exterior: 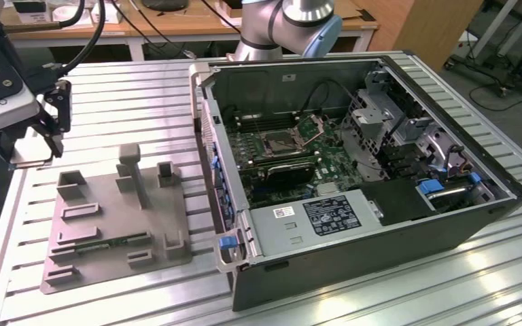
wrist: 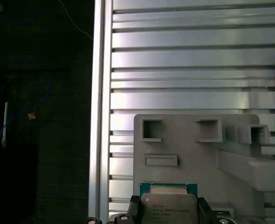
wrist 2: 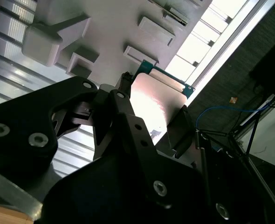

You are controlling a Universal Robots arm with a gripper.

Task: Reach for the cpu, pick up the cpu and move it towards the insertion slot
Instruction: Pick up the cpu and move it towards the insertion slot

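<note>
The thin, square cpu with a pale silver-grey metal top [wrist: 169, 210] is pinched by two opposite edges between the black fingers [wrist 2: 122, 100] of the hand [wrist 2: 154, 102], which is closed only to the chip's width. The chip is held flat, metal top turned towards both wrist cameras. Being square, it shows no long axis. In the exterior view the hand is pointed down over the ribbed metal counter [exterior: 134, 95], at that view's left, beside the far end of the grey plastic tray [exterior: 116, 217]. The silver-framed insertion slot [exterior: 277, 144] lies well apart, inside the open black computer case [exterior: 352, 234].
</note>
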